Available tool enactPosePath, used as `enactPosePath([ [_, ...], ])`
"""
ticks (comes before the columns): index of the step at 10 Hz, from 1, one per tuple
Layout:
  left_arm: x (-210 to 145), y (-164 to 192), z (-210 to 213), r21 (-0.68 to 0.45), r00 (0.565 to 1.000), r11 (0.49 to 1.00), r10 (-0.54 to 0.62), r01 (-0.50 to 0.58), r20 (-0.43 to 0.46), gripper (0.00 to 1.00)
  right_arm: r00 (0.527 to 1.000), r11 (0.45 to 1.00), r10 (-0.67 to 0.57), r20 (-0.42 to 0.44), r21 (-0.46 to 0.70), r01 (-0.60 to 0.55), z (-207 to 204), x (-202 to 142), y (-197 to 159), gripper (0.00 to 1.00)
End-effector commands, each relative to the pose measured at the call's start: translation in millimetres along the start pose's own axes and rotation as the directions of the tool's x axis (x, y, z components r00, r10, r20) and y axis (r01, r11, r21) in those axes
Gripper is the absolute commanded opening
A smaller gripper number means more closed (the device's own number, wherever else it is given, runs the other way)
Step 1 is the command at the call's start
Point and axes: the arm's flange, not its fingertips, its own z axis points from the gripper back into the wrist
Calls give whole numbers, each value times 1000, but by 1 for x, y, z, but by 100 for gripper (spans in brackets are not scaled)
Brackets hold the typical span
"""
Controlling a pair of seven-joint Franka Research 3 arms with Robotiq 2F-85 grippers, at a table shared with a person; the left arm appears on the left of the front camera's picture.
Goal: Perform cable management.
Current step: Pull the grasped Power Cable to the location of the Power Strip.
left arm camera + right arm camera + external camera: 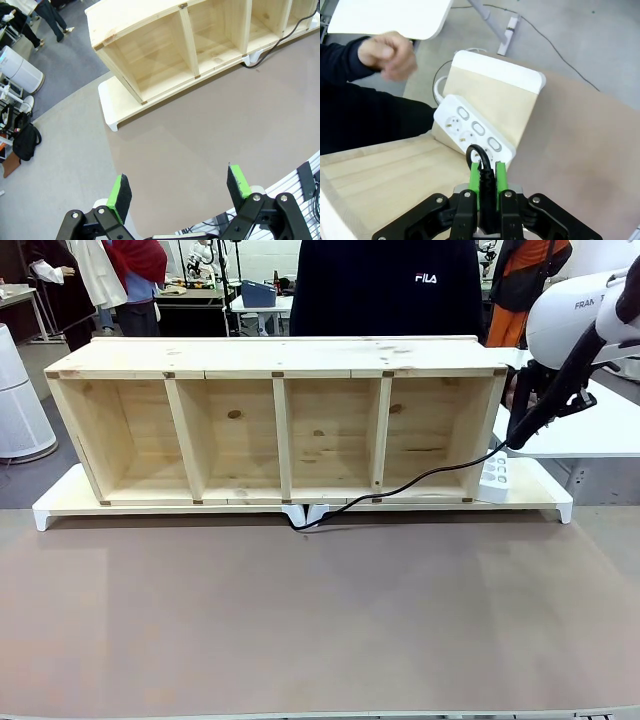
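Note:
The cable (400, 488) is a thin black cord. It runs from under the middle of the wooden shelf (280, 370) rightward and up to my right gripper (517, 432). In the right wrist view, that gripper (488, 177) is shut on the cable's plug end (487, 187), and a small loop of cord (474, 149) rises just above the white power strip (472, 131). My left gripper (179, 187) hangs open over the brown table mat (210, 135), far from the shelf (165, 45), with nothing between its green pads (120, 192).
The shelf stands on a white riser (60, 505), and the power strip (495, 478) leans at its right end. A person in a dark top (390, 285) stands behind, with a fist (390, 55) near the strip. A white side table (600, 430) is at the right.

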Motion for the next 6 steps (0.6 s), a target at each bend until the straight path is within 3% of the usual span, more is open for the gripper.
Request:
enactPosePath([
  [1, 0, 0, 0, -2, 1000, 1000, -1, 1, -2, 100, 1000, 1000, -8, 19, -9, 8, -2, 1, 12, 15],
  [6, 0, 0, 0, -2, 1000, 1000, -1, 1, -2, 100, 1000, 1000, -10, 10, -12, 10, -4, -1, 13, 15],
])
